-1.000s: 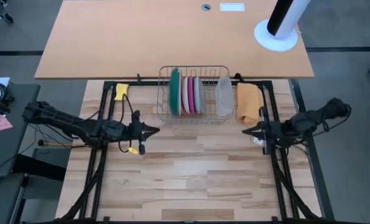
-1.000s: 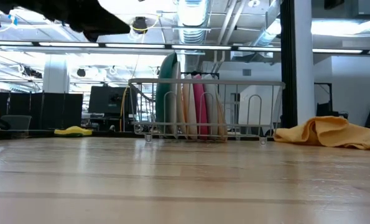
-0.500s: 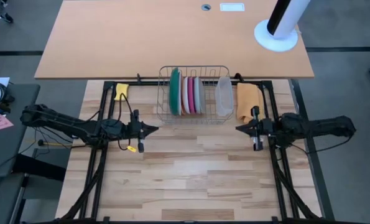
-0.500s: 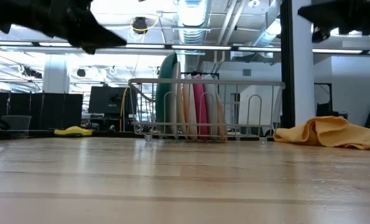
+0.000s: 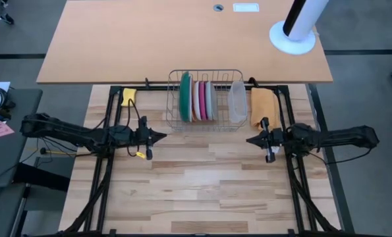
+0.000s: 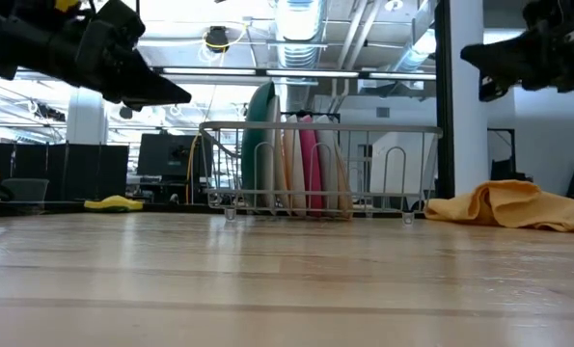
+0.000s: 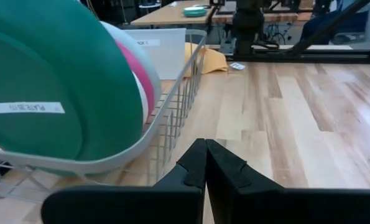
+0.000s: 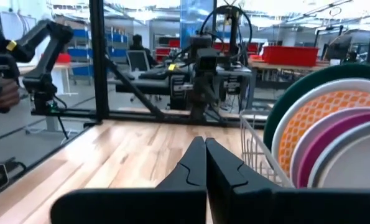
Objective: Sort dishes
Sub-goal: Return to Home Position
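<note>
Several dishes stand on edge in a wire rack point(image 5: 205, 100) at the table's far middle: a dark green plate point(image 5: 185, 97) at the left, then an orange-patterned one point(image 8: 309, 124), a magenta pink one point(image 5: 201, 100) and a pale grey one point(image 5: 212, 100). My left gripper point(image 5: 161, 137) is shut and hovers near the rack's near left corner, pointing right, its shut tip point(image 7: 205, 148) by the rack's wire wall. My right gripper point(image 5: 248, 140) is shut and hovers near the rack's near right corner, pointing left. Both are above the table point(image 6: 176, 94) point(image 6: 472, 53).
A clear plastic tub point(image 5: 237, 102) stands in the rack's right end. An orange cloth point(image 5: 263, 108) lies right of the rack, a yellow sponge point(image 5: 128, 96) at the far left. Bare wooden tabletop point(image 5: 202, 178) stretches in front of the rack.
My right gripper has gone a little to the left and come down, its arm stretching out level. My left gripper has come down a little near the rack's left corner. Both have stayed shut; the dishes have not moved.
</note>
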